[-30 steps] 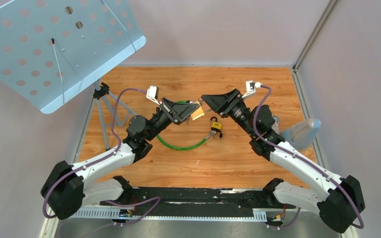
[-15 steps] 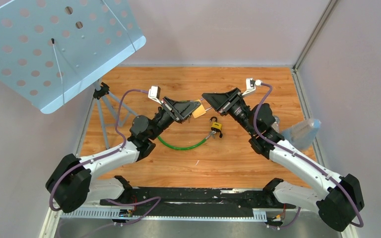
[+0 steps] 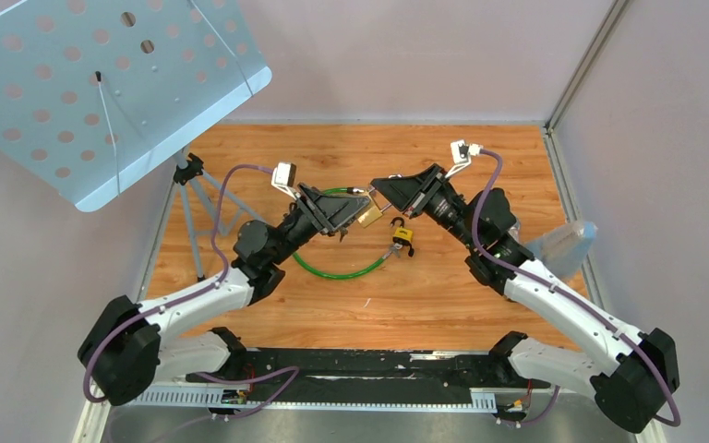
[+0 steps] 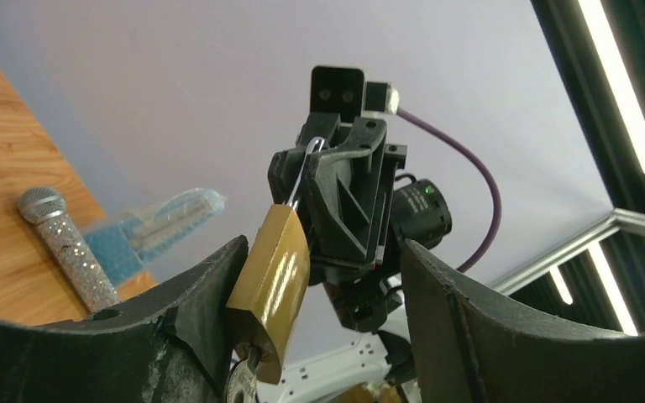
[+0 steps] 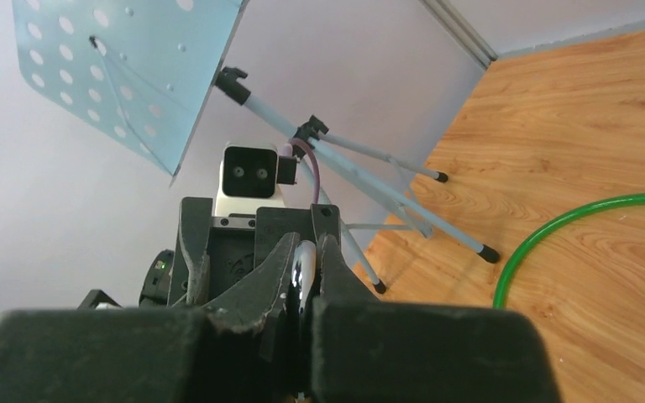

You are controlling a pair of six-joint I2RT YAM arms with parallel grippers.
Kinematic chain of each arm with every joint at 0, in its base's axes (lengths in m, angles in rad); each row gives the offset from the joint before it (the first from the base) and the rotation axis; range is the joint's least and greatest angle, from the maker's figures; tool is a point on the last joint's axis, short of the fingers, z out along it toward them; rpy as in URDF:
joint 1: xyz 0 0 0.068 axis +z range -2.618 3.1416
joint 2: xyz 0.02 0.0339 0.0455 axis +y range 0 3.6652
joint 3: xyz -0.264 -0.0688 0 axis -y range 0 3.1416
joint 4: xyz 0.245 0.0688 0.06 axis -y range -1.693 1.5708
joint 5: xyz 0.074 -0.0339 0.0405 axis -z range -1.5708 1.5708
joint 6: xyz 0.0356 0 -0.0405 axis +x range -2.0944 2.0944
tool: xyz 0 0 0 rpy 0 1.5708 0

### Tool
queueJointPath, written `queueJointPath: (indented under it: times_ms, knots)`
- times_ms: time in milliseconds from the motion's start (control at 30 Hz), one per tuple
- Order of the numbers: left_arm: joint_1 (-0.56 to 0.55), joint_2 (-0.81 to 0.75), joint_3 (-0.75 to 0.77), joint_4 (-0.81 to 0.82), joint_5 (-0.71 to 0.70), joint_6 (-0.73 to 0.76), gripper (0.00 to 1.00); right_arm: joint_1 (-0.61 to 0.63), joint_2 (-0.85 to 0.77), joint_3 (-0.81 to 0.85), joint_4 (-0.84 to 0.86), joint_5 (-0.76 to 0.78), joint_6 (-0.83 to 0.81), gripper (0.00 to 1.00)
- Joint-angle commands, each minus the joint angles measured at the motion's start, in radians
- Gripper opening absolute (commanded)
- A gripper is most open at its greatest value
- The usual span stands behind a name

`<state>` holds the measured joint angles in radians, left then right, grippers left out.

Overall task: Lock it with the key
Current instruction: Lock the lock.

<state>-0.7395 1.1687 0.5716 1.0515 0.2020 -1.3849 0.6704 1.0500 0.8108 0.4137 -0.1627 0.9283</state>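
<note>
The brass padlock point(image 3: 367, 216) hangs in the air between the two arms, just above the far right part of the green cable point(image 3: 337, 272) that loops on the wooden table point(image 3: 425, 305). The right gripper point(image 3: 380, 191) is clenched on the padlock's silver shackle point(image 5: 302, 267). In the right wrist view both fingers press against the thin metal bar with no gap showing.

The left gripper point(image 3: 351, 210) faces it from the cable's side and is released, its jaws spread wide. In the left wrist view the padlock's body leans against one finger point(image 4: 206, 311), while the other finger point(image 4: 470, 327) stands well apart from it. A round metal piece point(image 4: 238, 384) shows at the padlock's bottom edge. It looks like the head of the key, though too little of it is visible to be sure.

A second, smaller padlock point(image 3: 403, 235) with a yellow body lies on the table at the cable's right end. A glittery microphone point(image 4: 67, 243) and a clear plastic bag point(image 3: 561, 245) lie well to the right of the cable. A music stand point(image 3: 102, 83) rises to the cable's left, with its tripod legs near the loop.
</note>
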Motion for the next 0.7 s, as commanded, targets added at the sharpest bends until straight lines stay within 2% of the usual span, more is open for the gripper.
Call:
queueJointPath:
  times_ms: [0, 167, 233, 300, 367, 533, 667]
  knots:
    - [-0.003, -0.116, -0.013, -0.066, 0.099, 0.198, 0.73, -0.005, -0.058, 0.1, 0.027, -0.076, -0.126, 0.0]
    - [0.001, -0.21, 0.068, -0.343, 0.299, 0.462, 0.74, -0.005, -0.095, 0.117, 0.026, -0.178, -0.18, 0.0]
    - [0.002, -0.227, 0.124, -0.545, 0.368, 0.593, 0.75, -0.005, -0.105, 0.128, 0.03, -0.238, -0.2, 0.0]
    - [0.003, -0.234, 0.161, -0.626, 0.415, 0.65, 0.75, -0.005, -0.11, 0.142, 0.028, -0.295, -0.211, 0.0]
    - [0.003, -0.238, 0.179, -0.649, 0.442, 0.674, 0.75, -0.005, -0.111, 0.152, 0.031, -0.347, -0.214, 0.0]
    - [0.008, -0.224, 0.2, -0.625, 0.556, 0.683, 0.63, -0.005, -0.131, 0.155, 0.031, -0.387, -0.22, 0.0]
    - [0.011, -0.216, 0.216, -0.602, 0.628, 0.67, 0.61, -0.005, -0.148, 0.165, 0.019, -0.409, -0.233, 0.0]
